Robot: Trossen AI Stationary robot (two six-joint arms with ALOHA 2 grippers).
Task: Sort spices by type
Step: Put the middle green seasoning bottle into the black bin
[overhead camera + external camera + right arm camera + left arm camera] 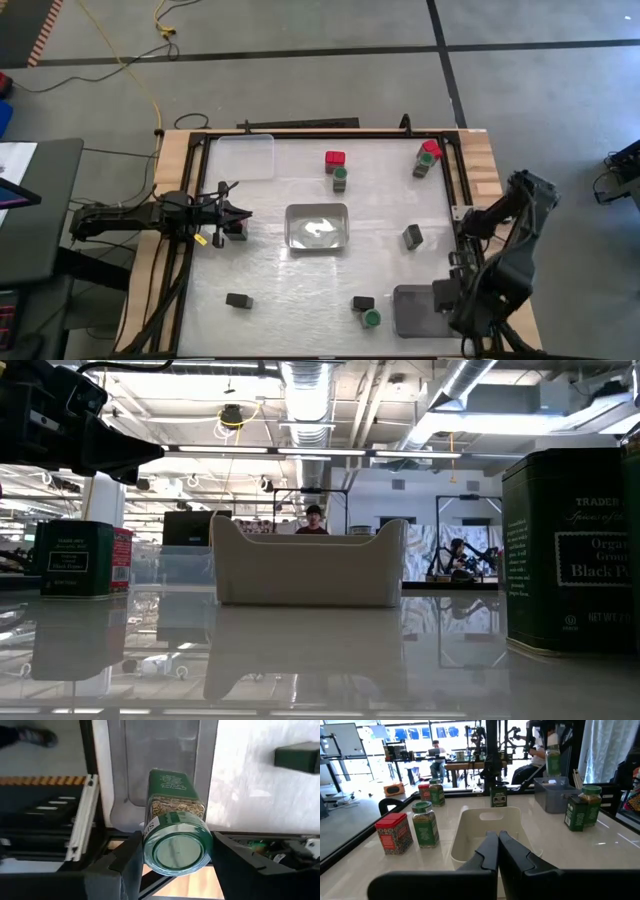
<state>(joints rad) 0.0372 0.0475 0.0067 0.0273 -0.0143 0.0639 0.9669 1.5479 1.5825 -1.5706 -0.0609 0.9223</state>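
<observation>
One green-capped spice jar point(175, 837) sits clamped between the right gripper's point(176, 865) fingers, cap toward the wrist and long axis pointing down at the grey tray point(415, 312) directly beneath, while the left gripper point(238, 217), fingers closed and empty, waits well apart.

We see bright, even light from the ceiling lamps point(300, 452) in the low view, and the glossy table point(320, 660) below them mirrors the white tray point(310, 565). From above, strong glare lies on the white tray point(318, 226) at the table centre. Near the right gripper point(175, 852), the green-capped jar point(176, 840) is sharp, while the black tin point(300, 756) beyond it is blurred.
</observation>
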